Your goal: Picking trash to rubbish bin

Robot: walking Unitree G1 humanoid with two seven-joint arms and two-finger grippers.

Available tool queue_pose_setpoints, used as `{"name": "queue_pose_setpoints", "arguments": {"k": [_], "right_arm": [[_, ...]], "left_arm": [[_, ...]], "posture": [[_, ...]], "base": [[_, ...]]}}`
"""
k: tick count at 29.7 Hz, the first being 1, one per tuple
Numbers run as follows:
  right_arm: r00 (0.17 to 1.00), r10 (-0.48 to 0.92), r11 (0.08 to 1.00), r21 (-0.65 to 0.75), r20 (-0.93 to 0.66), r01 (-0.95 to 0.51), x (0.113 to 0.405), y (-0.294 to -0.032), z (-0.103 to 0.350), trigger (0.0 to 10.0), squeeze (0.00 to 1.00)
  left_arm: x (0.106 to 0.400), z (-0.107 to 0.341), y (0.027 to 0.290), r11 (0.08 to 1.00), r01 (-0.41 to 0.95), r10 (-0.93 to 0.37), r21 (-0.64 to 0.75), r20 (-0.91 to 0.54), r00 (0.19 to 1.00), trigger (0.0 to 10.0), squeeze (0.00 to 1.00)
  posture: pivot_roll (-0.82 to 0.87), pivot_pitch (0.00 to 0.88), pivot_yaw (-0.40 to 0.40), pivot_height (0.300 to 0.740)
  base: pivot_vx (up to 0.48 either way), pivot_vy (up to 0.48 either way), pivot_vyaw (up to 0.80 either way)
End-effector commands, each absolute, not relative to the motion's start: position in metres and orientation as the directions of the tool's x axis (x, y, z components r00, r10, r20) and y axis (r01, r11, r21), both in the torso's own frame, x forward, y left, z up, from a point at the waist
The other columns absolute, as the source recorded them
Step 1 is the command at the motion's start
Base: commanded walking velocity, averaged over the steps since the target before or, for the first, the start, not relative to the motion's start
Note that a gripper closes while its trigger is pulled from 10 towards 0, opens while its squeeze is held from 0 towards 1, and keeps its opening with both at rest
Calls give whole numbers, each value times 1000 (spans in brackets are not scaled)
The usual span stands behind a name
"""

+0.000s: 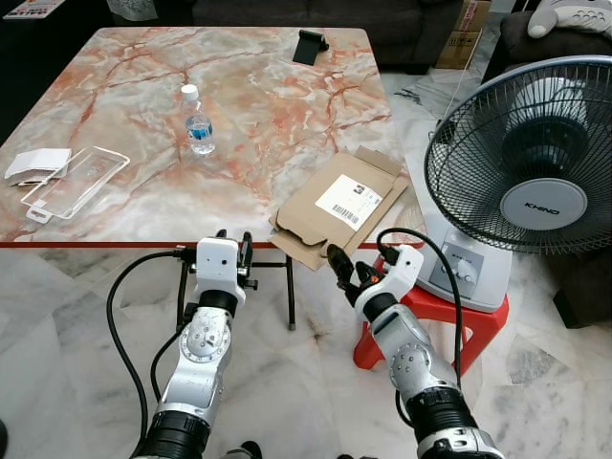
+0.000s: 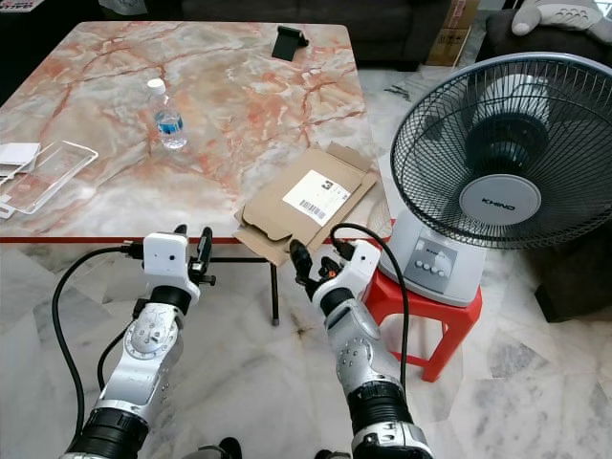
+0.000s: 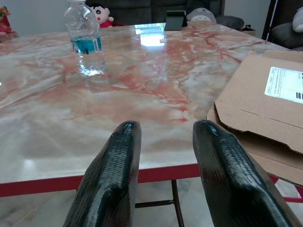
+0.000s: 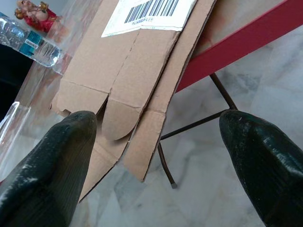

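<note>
Flattened brown cardboard box with a white barcode label [image 1: 339, 206] lies on the marble-pattern table [image 1: 143, 86], its near corner overhanging the red edge. Right gripper [image 1: 352, 277] sits just below that corner, fingers spread wide, nearer than the left gripper [image 1: 232, 251], fingers parted. Box's long axis runs diagonally away to the right.

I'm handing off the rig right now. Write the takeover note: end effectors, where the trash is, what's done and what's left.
Left end effector: open, empty, at the table's near edge.
Right end effector: open, empty, just below the flattened cardboard box, which overhangs the table's near right corner.
Water bottle stands upright mid-table; clear plastic tray lies near the left edge beside a white paper.
Done: nothing picked up.
Left: grasp the cardboard, likely first, then the rest, and find the bin.
</note>
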State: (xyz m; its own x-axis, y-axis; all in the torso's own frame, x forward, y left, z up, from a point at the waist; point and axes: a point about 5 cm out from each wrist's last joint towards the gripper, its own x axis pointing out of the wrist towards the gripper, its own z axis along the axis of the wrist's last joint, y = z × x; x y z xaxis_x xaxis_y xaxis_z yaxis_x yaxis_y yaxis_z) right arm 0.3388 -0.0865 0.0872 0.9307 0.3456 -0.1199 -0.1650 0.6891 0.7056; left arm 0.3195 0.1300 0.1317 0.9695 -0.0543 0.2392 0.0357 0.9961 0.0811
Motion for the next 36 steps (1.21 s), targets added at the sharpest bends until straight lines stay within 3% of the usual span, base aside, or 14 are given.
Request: {"name": "queue_pose_setpoints", "arguments": {"k": [1, 21, 27, 36], "right_arm": [[925, 375, 648, 733, -69, -208, 345, -68, 101, 10000, 0], [915, 401, 587, 778, -38, -224, 347, -60, 104, 10000, 0], [904, 428, 475, 847, 15, -240, 348, -59, 110, 10000, 0], [894, 447, 455, 849, 43, -269, 347, -58, 114, 10000, 0]], "left_arm": [[320, 130, 128, 996, 47, -64, 80, 224, 972, 10000, 0], [319, 130, 127, 995, 56, -73, 78, 222, 972, 10000, 0], [320, 130, 127, 995, 58, -74, 78, 221, 973, 10000, 0], [320, 130, 126, 995, 62, -77, 78, 219, 973, 10000, 0]], "posture": [[89, 183, -19, 740], [94, 190, -20, 740], [93, 188, -20, 740], [92, 187, -19, 740]], "base": [[0, 0, 0], [0, 0, 0], [0, 0, 0], [0, 0, 0]]}}
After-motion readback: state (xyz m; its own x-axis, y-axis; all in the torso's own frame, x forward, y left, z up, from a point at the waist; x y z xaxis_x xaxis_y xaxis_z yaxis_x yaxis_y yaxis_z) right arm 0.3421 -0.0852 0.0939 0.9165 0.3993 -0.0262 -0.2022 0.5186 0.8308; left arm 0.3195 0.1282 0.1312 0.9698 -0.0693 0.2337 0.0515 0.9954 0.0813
